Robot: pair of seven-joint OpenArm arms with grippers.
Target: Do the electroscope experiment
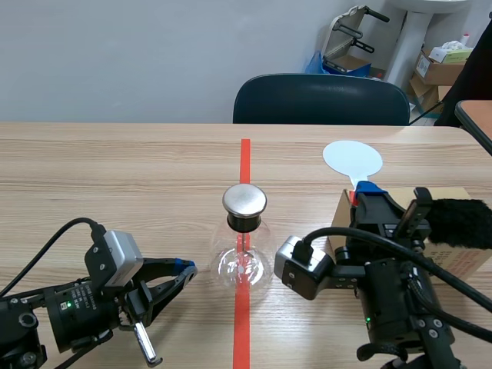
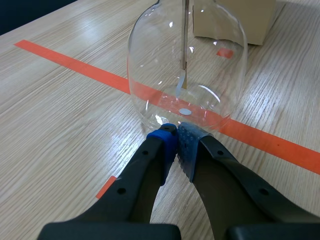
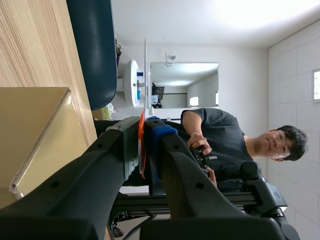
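Glass electroscope flask (image 1: pixel 243 257) set on red tape line (image 1: pixel 245 157); left gripper (image 2: pixel 175 132) closed empty beside its base; white-disc paddle (image 1: pixel 352 159) clamped in right gripper (image 3: pixel 145 126).

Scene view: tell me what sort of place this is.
Probably a lab or office room set up for robot trials: a wooden table marked with orange tape, a glass flask on it, the right gripper holding a white paddle, cardboard boxes stacked in the far corner.
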